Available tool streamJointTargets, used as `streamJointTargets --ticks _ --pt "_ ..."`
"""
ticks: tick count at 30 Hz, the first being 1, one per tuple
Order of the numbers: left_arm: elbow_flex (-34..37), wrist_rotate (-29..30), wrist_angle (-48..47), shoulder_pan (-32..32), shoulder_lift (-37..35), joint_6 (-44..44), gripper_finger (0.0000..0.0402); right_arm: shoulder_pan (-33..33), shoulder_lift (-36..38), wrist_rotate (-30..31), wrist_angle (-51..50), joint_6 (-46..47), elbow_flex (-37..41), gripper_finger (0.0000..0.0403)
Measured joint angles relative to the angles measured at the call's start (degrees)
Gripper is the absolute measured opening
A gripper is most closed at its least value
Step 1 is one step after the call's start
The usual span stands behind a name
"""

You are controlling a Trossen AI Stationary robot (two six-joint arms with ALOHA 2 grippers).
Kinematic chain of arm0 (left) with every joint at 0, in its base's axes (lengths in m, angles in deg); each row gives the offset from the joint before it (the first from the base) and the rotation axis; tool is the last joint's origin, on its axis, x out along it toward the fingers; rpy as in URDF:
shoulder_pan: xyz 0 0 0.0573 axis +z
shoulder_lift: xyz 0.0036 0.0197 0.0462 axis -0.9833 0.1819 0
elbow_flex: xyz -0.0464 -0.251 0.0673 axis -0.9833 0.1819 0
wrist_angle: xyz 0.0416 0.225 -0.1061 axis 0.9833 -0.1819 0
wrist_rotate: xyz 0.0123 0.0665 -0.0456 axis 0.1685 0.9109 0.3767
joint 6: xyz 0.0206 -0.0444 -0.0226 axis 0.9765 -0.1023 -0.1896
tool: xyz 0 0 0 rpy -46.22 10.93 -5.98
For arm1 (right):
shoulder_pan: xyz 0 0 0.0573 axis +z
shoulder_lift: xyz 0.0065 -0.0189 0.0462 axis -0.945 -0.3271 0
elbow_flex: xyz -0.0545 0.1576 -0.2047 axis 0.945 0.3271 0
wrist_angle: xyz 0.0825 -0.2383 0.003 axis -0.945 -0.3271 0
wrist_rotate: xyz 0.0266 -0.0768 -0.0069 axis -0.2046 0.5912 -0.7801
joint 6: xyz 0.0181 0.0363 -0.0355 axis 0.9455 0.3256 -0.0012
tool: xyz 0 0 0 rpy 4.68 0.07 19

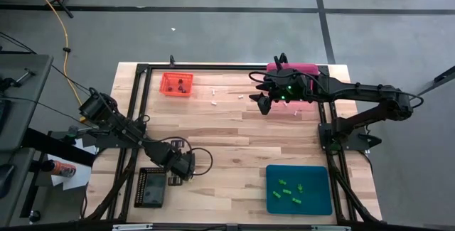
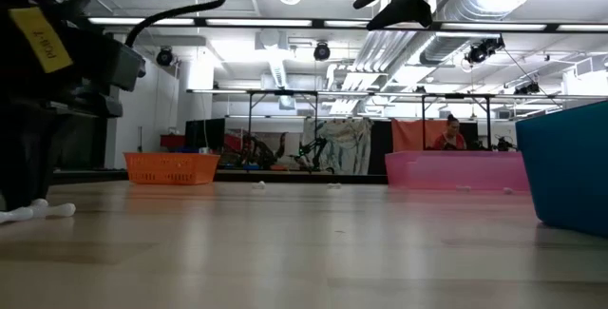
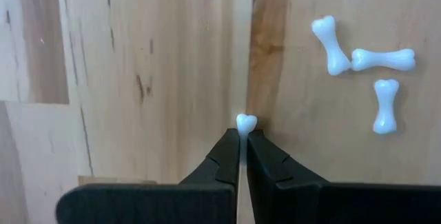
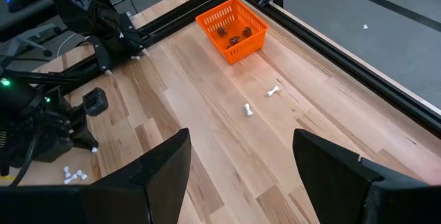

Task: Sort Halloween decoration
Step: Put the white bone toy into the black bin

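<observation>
White bone [image 3: 246, 123] in left gripper [image 3: 242, 140]

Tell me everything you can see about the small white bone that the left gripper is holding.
The white bone is a tiny, glossy, plastic-looking trinket. Only its knobbed, heart-shaped end shows, sticking out beyond the tips of the left gripper, whose dark fingers are shut on it; the rest is hidden between them. It sits over the wooden table; whether it touches the wood, I cannot tell. Three similar bones lie apart from it.
</observation>
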Motion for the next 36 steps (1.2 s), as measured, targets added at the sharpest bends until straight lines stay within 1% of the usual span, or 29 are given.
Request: streamJointTargets --ticks 6,12,19,25,28,32,36 --pt "0.00 -0.34 0.09 3.06 0.00 5.19 0.0000 0.00 0.00 0.00 0.00 0.00 0.00 0.0248" --pt "0.00 -0.02 0.27 7.95 0.00 11.96 0.0000 -0.01 0.00 -0.01 -0.02 0.00 0.00 0.0248" --pt "-0.41 0.42 3.30 16.34 -0.01 21.05 0.0000 -0.01 0.00 -0.01 -0.04 0.00 0.00 0.0248" --pt "-1.67 2.70 10.35 24.83 0.39 28.26 0.0000 0.01 0.00 -0.01 -0.07 0.00 0.00 0.0248" --pt "-2.24 2.53 16.56 29.06 0.31 29.63 0.0000 0.01 0.00 -0.01 -0.07 0.22 0.00 0.0248" --pt "-3.39 0.02 22.74 34.10 0.26 28.71 0.0000 0.00 0.00 0.00 -0.07 1.93 0.00 0.0248" --pt "-6.35 -3.43 23.86 37.76 -1.59 26.88 0.0000 0.02 0.02 -0.01 -0.07 3.19 0.00 0.0248"
